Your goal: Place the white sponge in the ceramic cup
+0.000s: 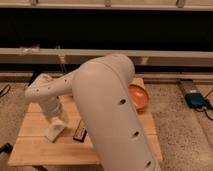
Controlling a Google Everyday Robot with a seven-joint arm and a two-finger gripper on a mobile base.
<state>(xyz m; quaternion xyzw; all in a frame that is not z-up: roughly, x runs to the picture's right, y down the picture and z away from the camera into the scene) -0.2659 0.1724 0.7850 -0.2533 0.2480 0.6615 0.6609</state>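
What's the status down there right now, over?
Gripper low over wooden table's left side, beside dark bar. Sponge, cup not made out. Arm blocks mid-table.

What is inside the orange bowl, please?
The visible part of the bowl looks empty. The arm covers its left side, so that part cannot be seen. The gripper is at the left of the table, beside the dark bar.

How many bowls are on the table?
1: the orange bowl at the table's right edge, partly behind the arm; more may be hidden. The gripper is over the left side.
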